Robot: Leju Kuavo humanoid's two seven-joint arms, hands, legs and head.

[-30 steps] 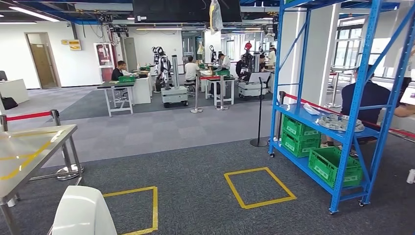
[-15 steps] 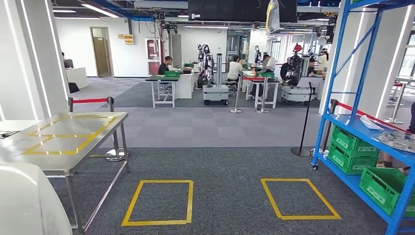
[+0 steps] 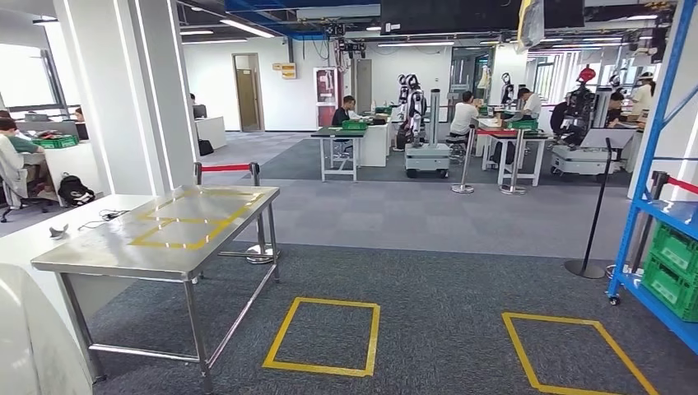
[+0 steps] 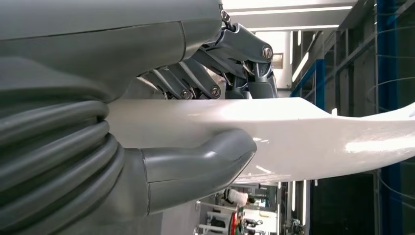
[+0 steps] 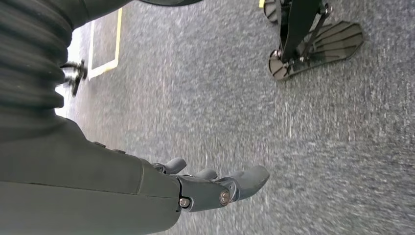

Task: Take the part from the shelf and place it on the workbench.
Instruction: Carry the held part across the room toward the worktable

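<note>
The part is a smooth white curved panel [image 4: 303, 142]; my left hand [image 4: 205, 112] grips it, thumb under it and dark fingers [image 4: 244, 58] over it. In the head view the same white part [image 3: 33, 346] fills the lower left corner. The workbench [image 3: 173, 226] is a steel table with yellow tape squares on top, standing left of centre ahead of me. The blue shelf [image 3: 658, 206] stands at the right edge. My right hand [image 5: 215, 188] hangs over grey carpet with its fingers loosely extended and nothing in it.
Two yellow tape squares [image 3: 325, 333] [image 3: 576, 354] mark the carpet ahead. Green crates [image 3: 675, 271] sit on the shelf's low level. A stanchion [image 3: 588, 263] with a red belt stands beside the shelf. White pillars [image 3: 156, 90] rise behind the workbench; people sit at desks farther back.
The whole view has swung left: the shelf slid to the right edge and the workbench came toward the centre. The white part stays in the lower left corner.
</note>
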